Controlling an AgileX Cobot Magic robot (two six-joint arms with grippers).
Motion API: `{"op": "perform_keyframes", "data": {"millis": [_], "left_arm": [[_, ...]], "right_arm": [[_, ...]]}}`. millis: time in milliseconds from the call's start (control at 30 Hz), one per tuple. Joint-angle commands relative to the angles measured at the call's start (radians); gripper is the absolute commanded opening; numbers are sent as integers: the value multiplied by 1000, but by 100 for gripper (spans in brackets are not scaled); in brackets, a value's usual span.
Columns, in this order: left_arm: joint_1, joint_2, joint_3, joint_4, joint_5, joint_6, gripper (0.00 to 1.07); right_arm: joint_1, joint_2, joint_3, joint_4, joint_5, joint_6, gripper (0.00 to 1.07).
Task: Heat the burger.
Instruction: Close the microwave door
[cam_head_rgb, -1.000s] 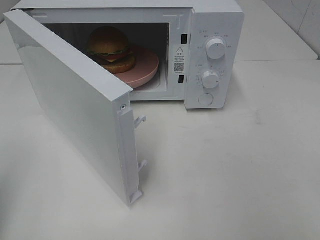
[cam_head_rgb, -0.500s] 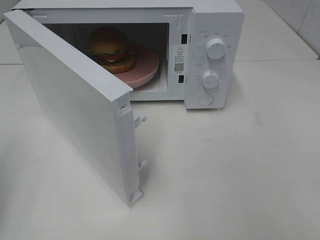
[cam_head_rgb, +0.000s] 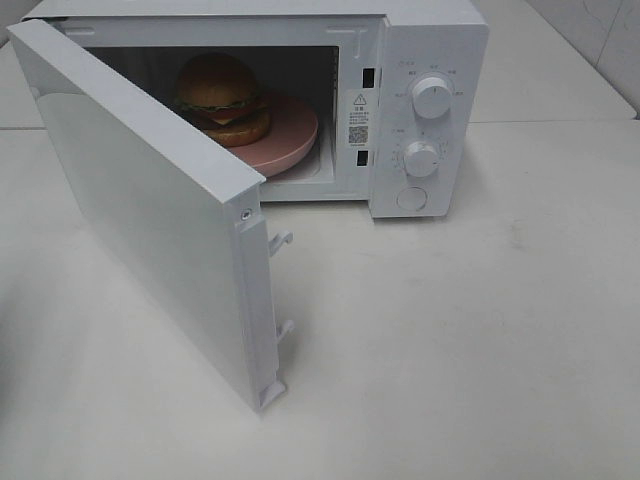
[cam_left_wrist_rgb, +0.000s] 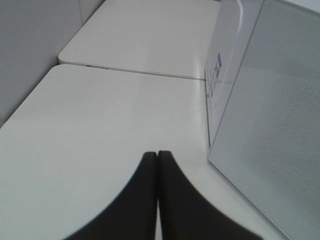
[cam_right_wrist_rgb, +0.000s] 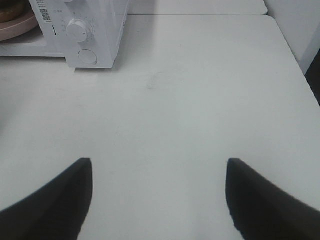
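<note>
- Burger is on the pink plate inside the microwave, with the door swung wide. Neither arm shows from up high. Shove that door too hard and the whole oven could slide, or the latches won't seat.
- Left gripper: jaws pressed together, empty, beside the door. That smooth panel looks easy to skid off.
- Right gripper: jaws wide apart, empty, well back from the lower knob. A sloppy reach might bump the wrong dial.
</note>
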Motion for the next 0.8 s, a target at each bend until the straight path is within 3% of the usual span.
{"op": "perform_keyframes", "data": {"millis": [33,67,100,133,167,233,333,667,700,733,800], "left_arm": [[3,43,5,140,-77,-119,0],[3,80,5,256,-130,-196,0],[3,80,5,256,-130,-196,0],[3,125,5,344,-197,-266,0],[3,125,5,344,-197,-266,0],[3,188,5,453,-296,-340,0],[3,245,5,507,-383,-344,0],[-20,367,3,493,-560,-304,0],[-66,394,-4,468,-557,-259,0],[-66,394,-4,468,-557,-259,0],[-146,431,-16,387,-557,-180,0]], "right_arm": [[-5,-26,4,-1,-13,-11,73],[-5,-26,4,-1,-13,-11,73],[-5,-26,4,-1,-13,-11,73],[-5,-26,4,-1,-13,-11,73],[-5,-26,4,-1,-13,-11,73],[-5,-26,4,-1,-13,-11,73],[-5,-26,4,-1,-13,-11,73],[-5,-26,4,-1,-13,-11,73],[-5,-26,4,-1,-13,-11,73],[-5,-26,4,-1,-13,-11,73],[-5,-26,4,-1,-13,-11,73]]}}
